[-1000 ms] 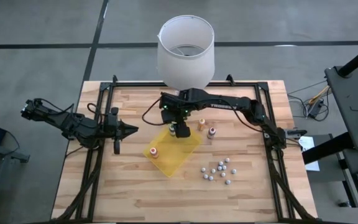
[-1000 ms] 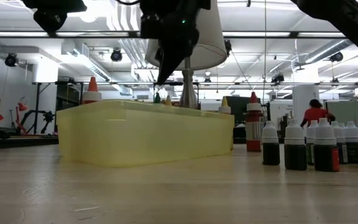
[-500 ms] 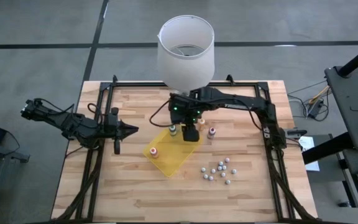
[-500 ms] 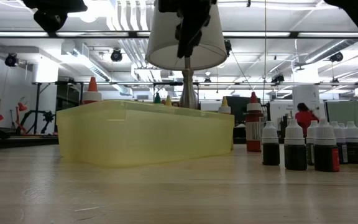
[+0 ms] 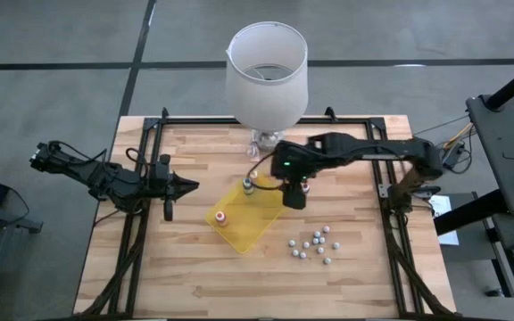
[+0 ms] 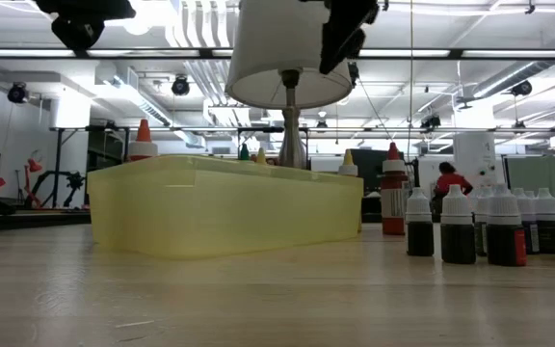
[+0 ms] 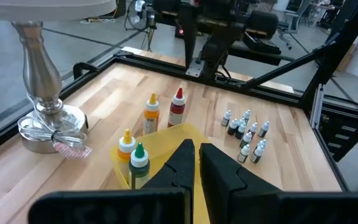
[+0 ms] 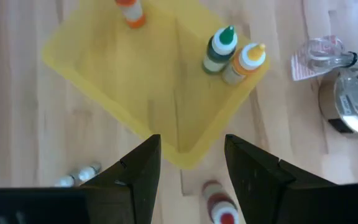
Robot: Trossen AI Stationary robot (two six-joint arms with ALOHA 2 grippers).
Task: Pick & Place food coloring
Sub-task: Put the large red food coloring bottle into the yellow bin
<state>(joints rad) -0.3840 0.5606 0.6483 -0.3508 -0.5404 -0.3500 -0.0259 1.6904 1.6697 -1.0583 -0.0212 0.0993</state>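
Here the food coloring bottles divide into those already in the yellow tray (image 8: 110, 81) and those outside it. Inside, a green-capped bottle (image 8: 219, 46) and a yellow-capped bottle (image 8: 247, 61) stand touching in one corner, and an orange-capped bottle (image 8: 131, 12) stands alone near the opposite edge; they look like finished placements, left upright and out of the way of the next drop. Outside, a red-capped bottle (image 8: 219, 208) stands on the worktop (image 5: 194, 267) just beside the tray's edge, with another yellow-capped one (image 7: 151, 113) next to it in the left wrist view.

The right claw (image 8: 188, 165) hangs above this edge of the tray, its fingers spread apart with nothing between them. The red-capped bottle sits almost directly beneath it, only slightly off the gap between the fingers, so it is likely the next one to be picked up, which would need a small shift and a descent.

A cluster of tiny dark bottles (image 7: 246, 134) with white caps stands well apart on the worktop, and a lamp (image 5: 266, 76) rises behind the tray. The left claw (image 7: 194, 165) waits at the left edge of the worktop, clenched on nothing.
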